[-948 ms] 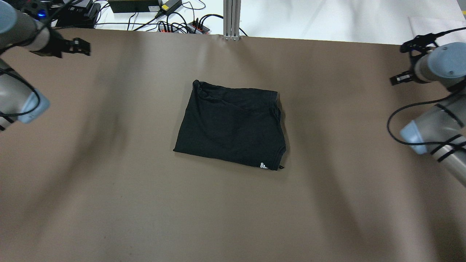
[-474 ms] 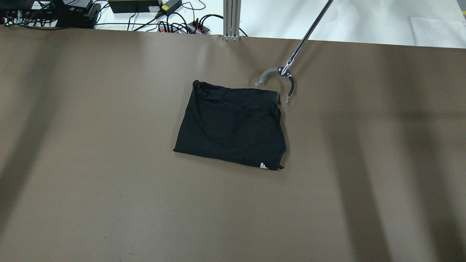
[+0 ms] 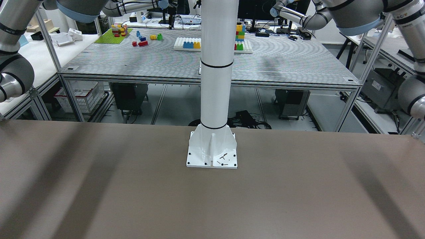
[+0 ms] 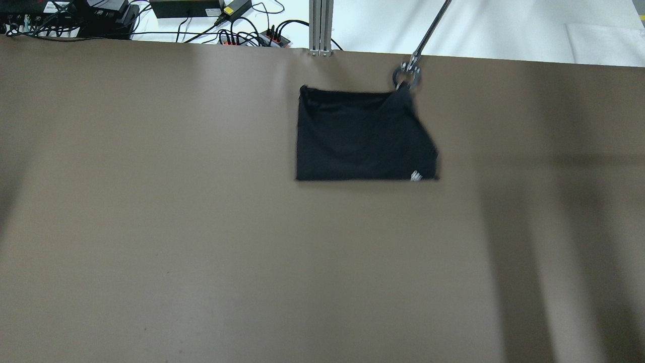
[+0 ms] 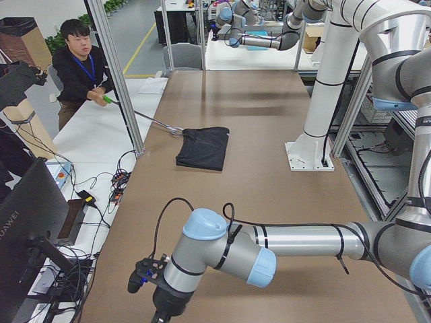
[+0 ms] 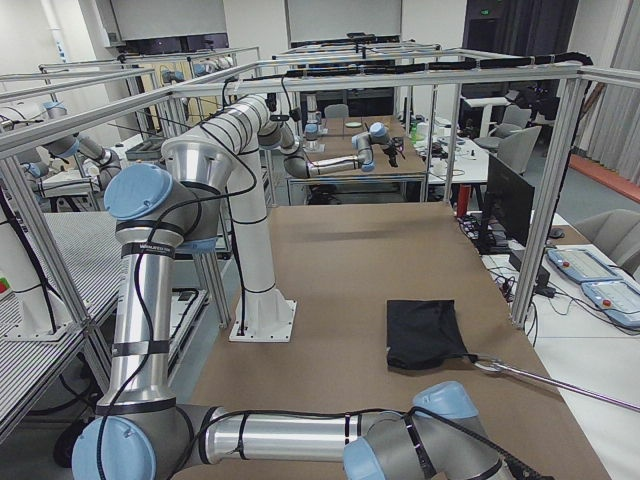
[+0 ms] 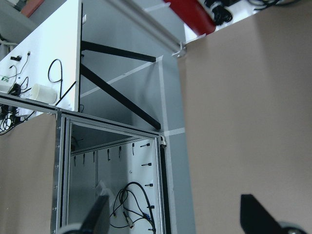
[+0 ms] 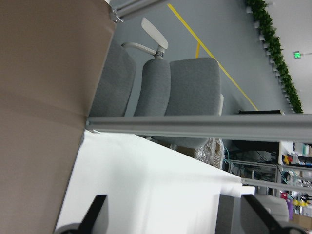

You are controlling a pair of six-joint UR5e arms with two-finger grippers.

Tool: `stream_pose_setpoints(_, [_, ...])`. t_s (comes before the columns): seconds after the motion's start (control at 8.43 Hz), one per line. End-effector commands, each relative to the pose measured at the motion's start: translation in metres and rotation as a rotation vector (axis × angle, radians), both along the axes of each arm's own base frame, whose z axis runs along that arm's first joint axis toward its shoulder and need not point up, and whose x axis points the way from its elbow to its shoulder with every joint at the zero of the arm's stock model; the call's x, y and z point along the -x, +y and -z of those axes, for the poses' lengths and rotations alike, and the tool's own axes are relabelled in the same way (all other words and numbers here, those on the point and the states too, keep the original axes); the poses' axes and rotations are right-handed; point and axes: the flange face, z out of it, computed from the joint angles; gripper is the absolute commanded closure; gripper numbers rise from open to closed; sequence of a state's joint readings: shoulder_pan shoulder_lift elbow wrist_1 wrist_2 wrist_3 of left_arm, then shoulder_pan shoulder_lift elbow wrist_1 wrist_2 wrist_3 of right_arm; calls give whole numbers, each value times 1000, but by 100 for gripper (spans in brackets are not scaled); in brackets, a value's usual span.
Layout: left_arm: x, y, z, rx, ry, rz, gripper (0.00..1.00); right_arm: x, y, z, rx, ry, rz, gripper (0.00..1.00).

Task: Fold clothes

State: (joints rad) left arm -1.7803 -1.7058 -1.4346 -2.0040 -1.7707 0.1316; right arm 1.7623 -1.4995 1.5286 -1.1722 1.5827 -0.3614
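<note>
The black cloth lies folded flat near the table's far edge in the overhead view. A long metal grabber tool, held by an operator, grips its far right corner. The cloth also shows in the exterior left view and the exterior right view. It is out of the front-facing view. My left gripper is open and empty, its fingers wide apart over the table's edge. My right gripper is open and empty too, past a table corner. Both grippers are far from the cloth and outside the overhead view.
The white pillar's base plate stands at the table's robot side. The operator stands beyond the far edge with the tool. Cables and a power strip and an aluminium post sit along that far edge.
Both arms have left the overhead view. The grabber tool has closed on the cloth's far right corner and dragged the cloth toward the far edge.
</note>
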Motion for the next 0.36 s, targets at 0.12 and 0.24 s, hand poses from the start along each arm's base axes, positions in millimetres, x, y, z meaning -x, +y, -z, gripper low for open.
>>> stream_pose_setpoints(0.12, [15, 34, -25, -34, -83, 21, 6, -16, 46, -17, 18, 56, -126, 6])
stream_pose_setpoints(0.24, [15, 39, -33, -93, -161, -58, 6, -14, 52, -22, 1, 62, -121, 6])
